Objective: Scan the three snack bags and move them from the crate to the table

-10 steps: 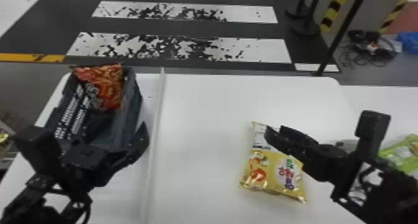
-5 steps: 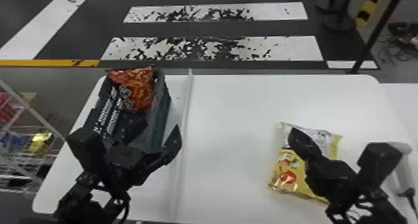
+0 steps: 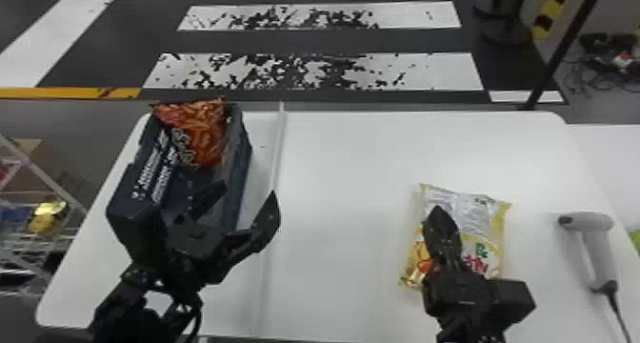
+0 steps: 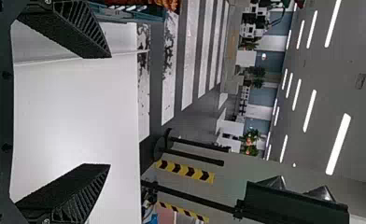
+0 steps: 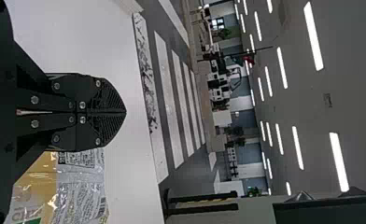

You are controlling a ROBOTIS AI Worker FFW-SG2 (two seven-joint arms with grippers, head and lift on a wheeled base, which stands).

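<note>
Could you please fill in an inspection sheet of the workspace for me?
Surface: white table, with a raised strip running from near to far.
Job's things: orange-red snack bag in the far part of the dark crate; yellow snack bag flat on the table; grey scanner to its right.
Clutter: green item, partly visible at the head view's right edge.
Grippers: left end effector open, nothing between its fingers; right end effector shut, beside the yellow bag in its wrist view.
Cables: scanner cable; tangled cables beyond the table.
Surroundings: striped floor markings, wire rack.
</note>
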